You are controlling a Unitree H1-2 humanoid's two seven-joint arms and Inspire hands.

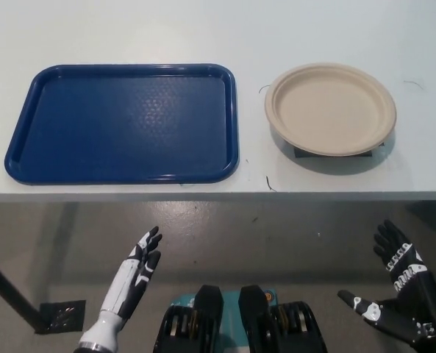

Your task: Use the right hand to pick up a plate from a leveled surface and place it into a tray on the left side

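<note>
A beige round plate (330, 108) rests on a small dark block on the white table, right of centre. To its left lies a blue rectangular tray (124, 123) with nothing in it. My black right hand (398, 294) hovers below the table's front edge at the lower right, open, fingers spread, well short of the plate. At the lower left my white left hand (133, 276) rests open, also below the table edge.
The white table (218, 29) runs across the upper half, its front edge (218, 195) about midway down. Under the plate a dark raised block (335, 154) shows at the rim. Grey floor lies below the edge.
</note>
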